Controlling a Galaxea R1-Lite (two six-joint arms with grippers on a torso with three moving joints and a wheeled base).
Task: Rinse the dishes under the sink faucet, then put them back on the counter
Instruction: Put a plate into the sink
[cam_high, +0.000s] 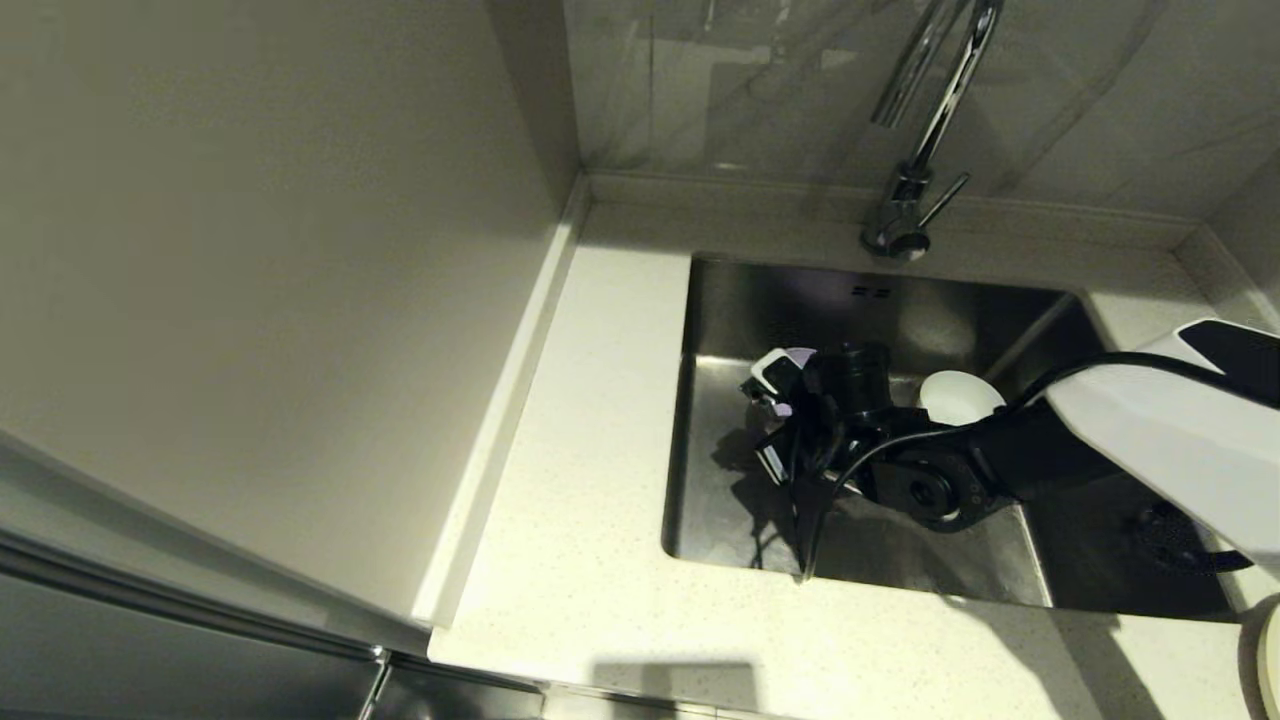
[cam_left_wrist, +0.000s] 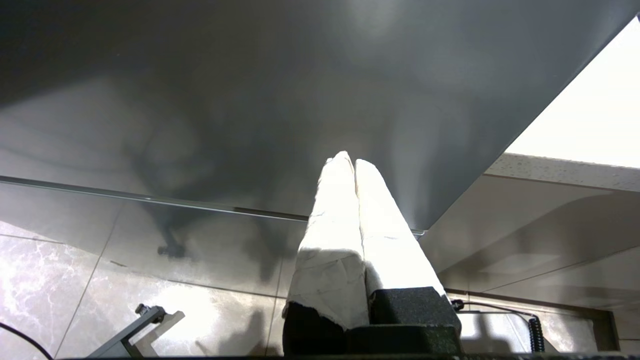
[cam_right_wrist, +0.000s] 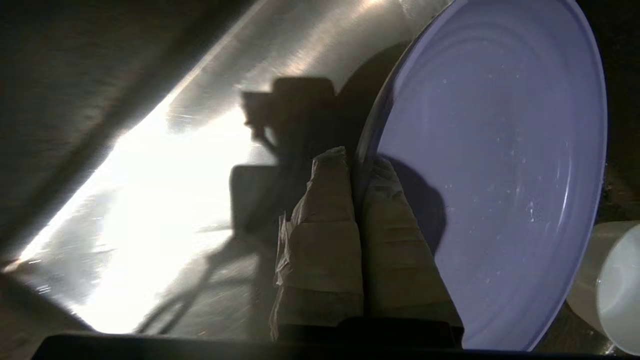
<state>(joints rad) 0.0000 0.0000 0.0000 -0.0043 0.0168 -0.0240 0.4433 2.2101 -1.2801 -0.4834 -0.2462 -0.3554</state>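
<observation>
Head view: right arm reaching down into the sink (cam_high: 1000, 570), a deep brushed-steel basin set in the off-white speckled counter (cam_high: 590, 560). Right gripper (cam_high: 775, 415) low inside the basin, toward its left wall, mostly hidden behind the black wrist. Lilac plate (cam_high: 797, 357) visible only as a small pale sliver beside the gripper. White bowl (cam_high: 958, 397) resting in the basin just behind the forearm, toward the back wall. Chrome faucet (cam_high: 925, 130) rising from the counter's back edge, thin side lever angled out to the right; no water stream visible. Two overflow slots (cam_high: 871, 292) on the back wall of the basin. Cream plate not identifiable in any view.

Right wrist view: right gripper (cam_right_wrist: 357, 165) with taped fingers (cam_right_wrist: 325, 220) pinched narrowly on the rim of the lilac plate (cam_right_wrist: 500, 175), one finger on each face of the plate. Plate held on edge, its concave face showing, speckled with small droplets. Steel floor of the sink (cam_right_wrist: 150, 200) brightly lit behind. Part of the white bowl (cam_right_wrist: 612, 285) close beside the plate's lower edge; contact not discernible.

Left wrist view: left gripper (cam_left_wrist: 354, 162) parked away from the sink, white-wrapped fingers (cam_left_wrist: 330, 235) pressed together, holding nothing, in front of a dark grey cabinet panel (cam_left_wrist: 250, 100) above a marbled tile floor (cam_left_wrist: 60, 270)
</observation>
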